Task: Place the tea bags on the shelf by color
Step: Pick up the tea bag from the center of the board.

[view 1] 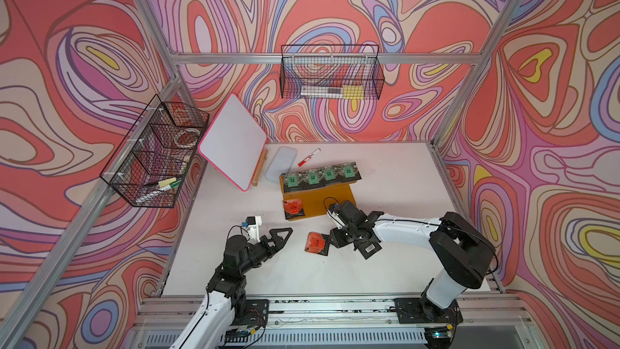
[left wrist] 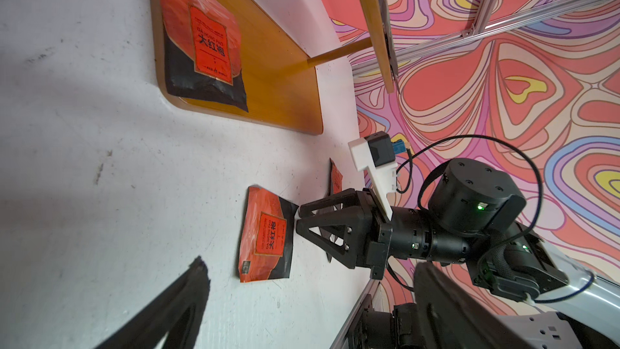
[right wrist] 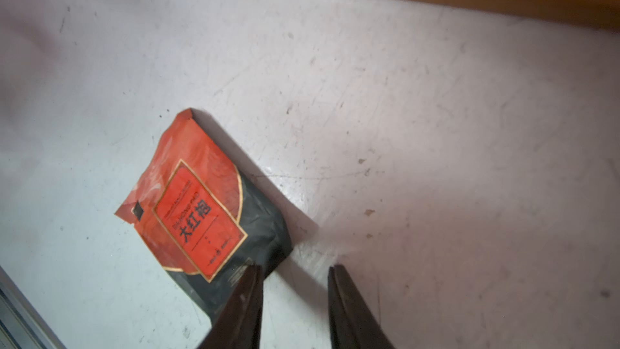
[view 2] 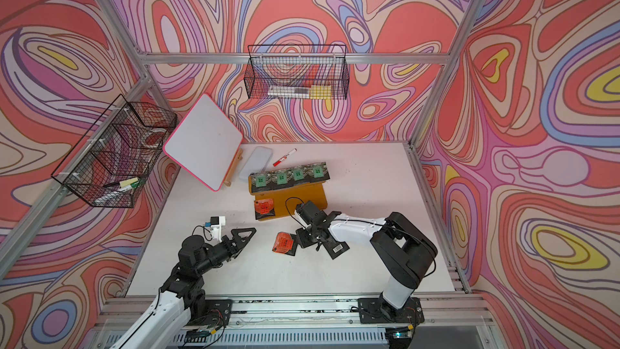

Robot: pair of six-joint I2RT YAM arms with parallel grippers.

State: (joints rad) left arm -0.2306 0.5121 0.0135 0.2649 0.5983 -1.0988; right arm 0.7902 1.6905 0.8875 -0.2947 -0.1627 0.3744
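While our left gripper (view 1: 280, 235) hangs nearest us, jaws spread wide and empty, our right gripper (right wrist: 295, 283) hovers low with its jaws parted and nothing between them; one finger just overlaps the black corner of an orange tea bag (right wrist: 201, 213) lying flat on the white table (view 1: 385, 263). Dark sachets sit under that wrist in both top views; how many, we cannot tell. Farther off, one orange bag (view 1: 292, 206) lies on the shelf's lower step (view 1: 332, 199). Beyond it, four green bags (view 1: 320, 174) fill the upper step. We judge green done and orange barely begun.
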